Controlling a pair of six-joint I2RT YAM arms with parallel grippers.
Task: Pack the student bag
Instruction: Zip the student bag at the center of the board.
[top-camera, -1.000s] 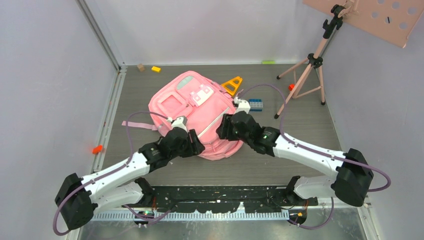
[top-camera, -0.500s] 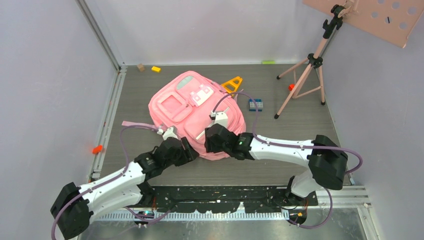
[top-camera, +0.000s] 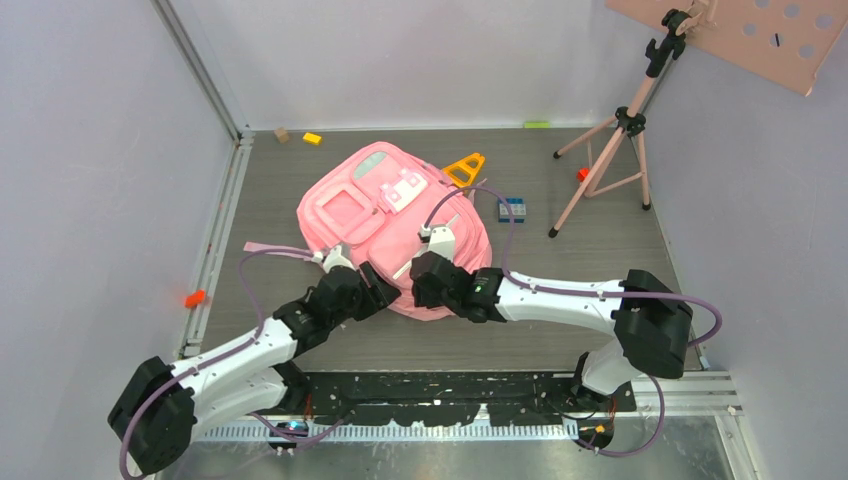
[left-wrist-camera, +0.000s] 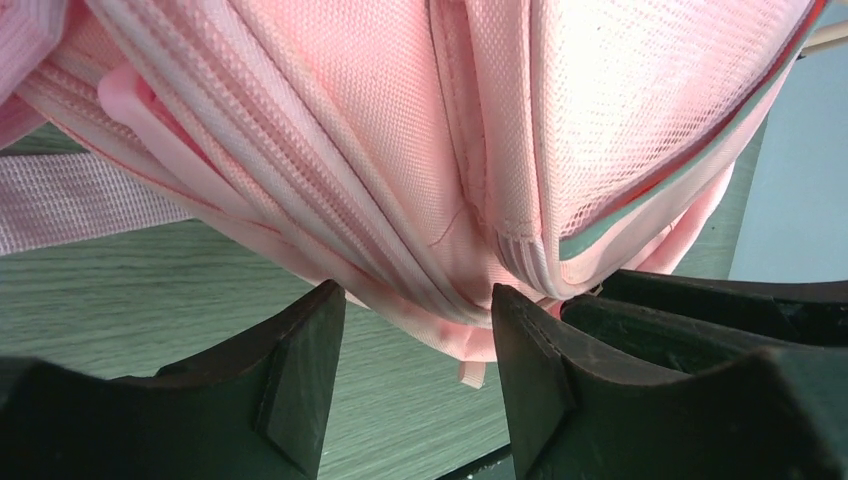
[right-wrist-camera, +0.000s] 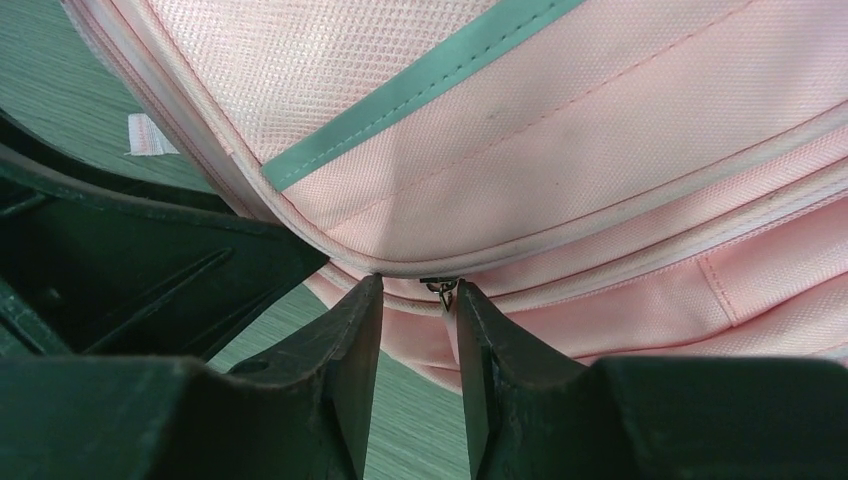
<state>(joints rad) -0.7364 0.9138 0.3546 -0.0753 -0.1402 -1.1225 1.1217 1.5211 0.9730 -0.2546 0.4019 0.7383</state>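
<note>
The pink student bag (top-camera: 385, 215) lies flat mid-table, its grey-green panel at the far end. Both grippers are at its near edge. My left gripper (top-camera: 375, 288) is open; in the left wrist view (left-wrist-camera: 415, 305) the bag's folded seam edge (left-wrist-camera: 430, 230) sits just above and between the fingertips, a small pink tab (left-wrist-camera: 470, 372) hanging down. My right gripper (top-camera: 424, 283) is open by a narrow gap; in the right wrist view (right-wrist-camera: 418, 290) a metal zipper pull (right-wrist-camera: 441, 290) hangs at its fingertips, against the right finger. The bag looks zipped here.
A pink strap (top-camera: 272, 248) trails left of the bag. An orange triangle (top-camera: 465, 168) and blue brick (top-camera: 512, 209) lie to the bag's right. A tripod (top-camera: 610, 150) stands far right. Small bricks (top-camera: 313, 138) lie at the back, an orange piece (top-camera: 194, 298) by the left rail.
My right gripper has shifted a little leftward at the bag's near edge, beside the left gripper. My left gripper has shifted slightly along the near edge.
</note>
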